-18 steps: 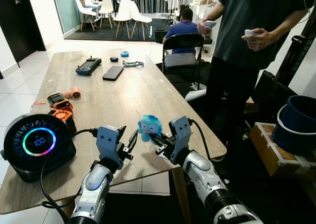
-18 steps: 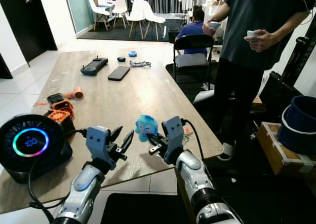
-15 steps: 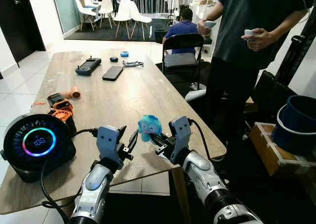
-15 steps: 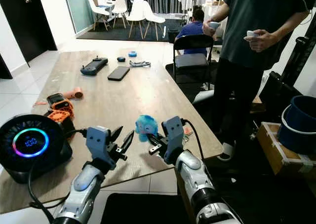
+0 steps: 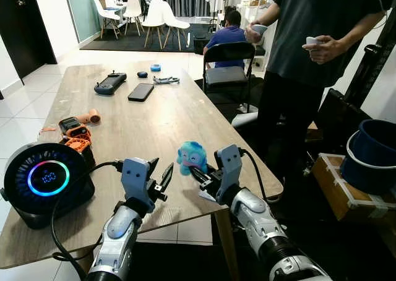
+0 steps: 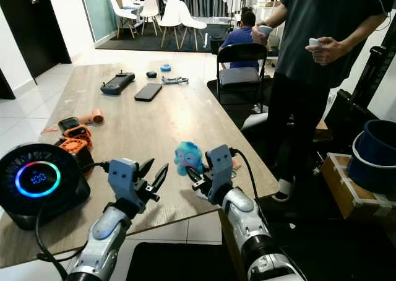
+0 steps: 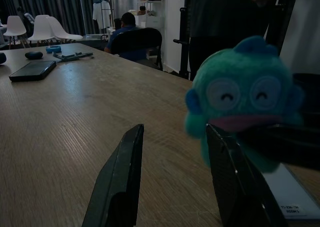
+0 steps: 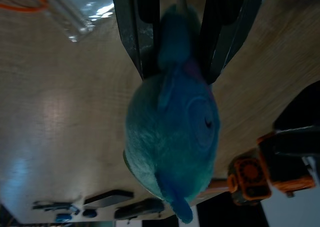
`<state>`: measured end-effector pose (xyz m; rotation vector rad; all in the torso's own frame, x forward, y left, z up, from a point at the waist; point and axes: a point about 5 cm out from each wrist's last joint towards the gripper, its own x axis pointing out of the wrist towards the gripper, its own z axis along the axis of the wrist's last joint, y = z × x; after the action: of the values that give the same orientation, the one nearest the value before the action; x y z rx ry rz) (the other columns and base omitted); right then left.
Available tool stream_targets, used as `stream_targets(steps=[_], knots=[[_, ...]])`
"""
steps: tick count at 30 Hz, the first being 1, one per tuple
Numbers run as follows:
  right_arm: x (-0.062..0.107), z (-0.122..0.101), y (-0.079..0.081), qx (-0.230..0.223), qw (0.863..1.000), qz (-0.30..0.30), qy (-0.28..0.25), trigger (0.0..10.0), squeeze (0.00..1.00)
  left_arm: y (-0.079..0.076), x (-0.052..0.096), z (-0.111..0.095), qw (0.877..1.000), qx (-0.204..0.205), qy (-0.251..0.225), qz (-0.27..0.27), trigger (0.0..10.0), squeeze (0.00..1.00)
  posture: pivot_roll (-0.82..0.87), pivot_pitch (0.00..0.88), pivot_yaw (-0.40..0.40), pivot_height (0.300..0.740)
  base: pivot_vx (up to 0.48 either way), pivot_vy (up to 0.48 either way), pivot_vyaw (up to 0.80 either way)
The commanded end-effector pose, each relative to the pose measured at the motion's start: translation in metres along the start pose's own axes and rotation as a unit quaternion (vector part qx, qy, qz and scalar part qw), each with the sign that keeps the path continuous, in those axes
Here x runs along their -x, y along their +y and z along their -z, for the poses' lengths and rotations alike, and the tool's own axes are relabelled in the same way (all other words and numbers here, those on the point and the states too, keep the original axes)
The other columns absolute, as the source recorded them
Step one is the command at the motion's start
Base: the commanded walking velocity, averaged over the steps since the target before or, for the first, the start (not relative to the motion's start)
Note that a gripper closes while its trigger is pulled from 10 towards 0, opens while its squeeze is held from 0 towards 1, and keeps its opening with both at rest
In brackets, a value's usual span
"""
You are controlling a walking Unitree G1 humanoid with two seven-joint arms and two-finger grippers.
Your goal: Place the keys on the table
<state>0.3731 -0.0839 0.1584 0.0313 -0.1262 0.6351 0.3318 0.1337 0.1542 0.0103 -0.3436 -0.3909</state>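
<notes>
The keys show as a blue plush keychain (image 5: pixel 192 157) with a smiling face, held just above the wooden table (image 5: pixel 154 120) near its front edge. My right gripper (image 5: pixel 198 173) is shut on the plush's lower part, and in the right wrist view the plush (image 8: pixel 172 132) sits pinched between the fingers (image 8: pixel 137 27). A white tag (image 5: pixel 207 195) lies under the gripper. My left gripper (image 5: pixel 164 178) hovers open just left of the plush. In the left wrist view the plush (image 7: pixel 240 97) is beside one of the fingers (image 7: pixel 122 182), not between them.
A round black speaker with a lit ring (image 5: pixel 43 179) stands at the front left, with orange tools (image 5: pixel 77 135) behind it. A phone (image 5: pixel 141 91) and a black controller (image 5: pixel 111 83) lie far back. A person (image 5: pixel 309 46) stands at the right beside a folding chair (image 5: pixel 229 64). A blue bucket (image 5: pixel 371 154) sits far right.
My right gripper has carried the plush a little to the right. The left gripper has stayed where it was.
</notes>
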Motion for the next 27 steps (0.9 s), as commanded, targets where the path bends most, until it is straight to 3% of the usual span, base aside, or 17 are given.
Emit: stream_targets(steps=[1,2,3,4,6,7,8,9,15,16,17,18,19,23,27], knots=[[0.0,-0.009,-0.005,-0.008,1.0,0.012,-0.024,10.0,0.0,0.0,0.002,0.005,1.0,0.0,0.012,0.003,10.0,0.0,0.03,0.128,-0.003,0.74,0.0,0.0,0.0],[0.0,-0.009,-0.007,-0.01,0.999,0.018,-0.025,10.0,0.55,0.0,0.001,0.005,1.0,0.0,0.012,0.003,10.0,0.0,0.04,0.127,0.0,0.74,0.0,0.0,0.0],[0.0,-0.009,-0.007,-0.01,0.999,0.018,-0.025,10.0,0.55,0.0,0.001,0.005,1.0,0.0,0.012,0.003,10.0,0.0,0.04,0.127,0.0,0.74,0.0,0.0,0.0],[0.0,-0.01,-0.01,-0.003,0.999,0.028,-0.025,10.0,1.0,0.0,0.001,0.004,1.0,0.0,0.012,0.003,10.0,0.0,0.04,0.127,0.0,0.74,0.0,0.0,0.0],[0.001,-0.011,-0.01,0.001,0.999,0.032,-0.025,10.0,1.0,0.0,0.001,0.004,1.0,0.0,0.012,0.003,10.0,0.0,0.04,0.127,0.0,0.74,0.0,0.0,0.0],[0.0,-0.013,-0.013,0.009,0.998,0.05,-0.026,10.0,0.08,0.0,0.001,0.004,1.0,-0.001,0.012,0.002,10.0,0.0,0.04,0.127,0.001,0.74,0.0,0.0,0.0],[0.0,-0.013,-0.014,0.011,0.998,0.055,-0.027,10.0,0.08,0.0,0.001,0.004,1.0,-0.001,0.012,0.002,10.0,0.0,0.04,0.127,0.001,0.74,0.0,0.0,0.0],[0.0,-0.014,-0.016,0.011,0.998,0.062,-0.03,10.0,0.0,0.0,0.001,0.004,1.0,-0.001,0.013,0.002,10.0,0.0,0.04,0.128,0.002,0.74,0.0,0.0,0.0],[0.001,-0.017,-0.021,0.0,0.996,0.075,-0.04,10.0,0.03,0.0,0.001,0.005,1.0,-0.001,0.014,0.002,10.0,0.0,0.04,0.126,0.001,0.74,0.0,0.0,0.0],[0.002,-0.019,-0.023,0.0,0.996,0.082,-0.042,10.0,0.7,0.001,0.001,0.005,1.0,-0.001,0.014,0.001,10.0,0.0,0.04,0.125,0.001,0.74,0.0,0.0,0.0],[0.002,-0.019,-0.023,0.0,0.996,0.082,-0.042,10.0,0.7,0.001,0.001,0.005,1.0,-0.001,0.014,0.001,10.0,0.0,0.04,0.125,0.001,0.74,0.0,0.0,0.0],[0.003,-0.02,-0.028,0.006,0.994,0.102,-0.042,10.0,0.29,0.001,0.001,0.005,1.0,-0.002,0.014,-0.001,10.0,0.0,0.04,0.123,0.001,0.74,0.0,0.0,0.0],[0.004,-0.022,-0.033,0.009,0.991,0.124,-0.048,10.0,0.0,0.002,0.001,0.005,1.0,-0.002,0.013,-0.005,10.0,0.0,0.04,0.122,0.001,0.74,0.0,0.0,0.0],[0.008,-0.027,-0.042,0.002,0.986,0.156,-0.061,10.0,0.0,0.004,0.002,0.005,1.0,-0.002,0.012,-0.01,10.0,0.0,0.04,0.118,0.002,0.74,0.0,0.0,0.0],[0.028,-0.04,-0.078,-0.023,0.961,0.256,-0.102,10.0,0.0,0.019,0.008,0.006,0.998,-0.016,0.018,-0.051,10.0,0.0,0.04,0.114,0.003,0.74,0.0,0.0,0.0]])
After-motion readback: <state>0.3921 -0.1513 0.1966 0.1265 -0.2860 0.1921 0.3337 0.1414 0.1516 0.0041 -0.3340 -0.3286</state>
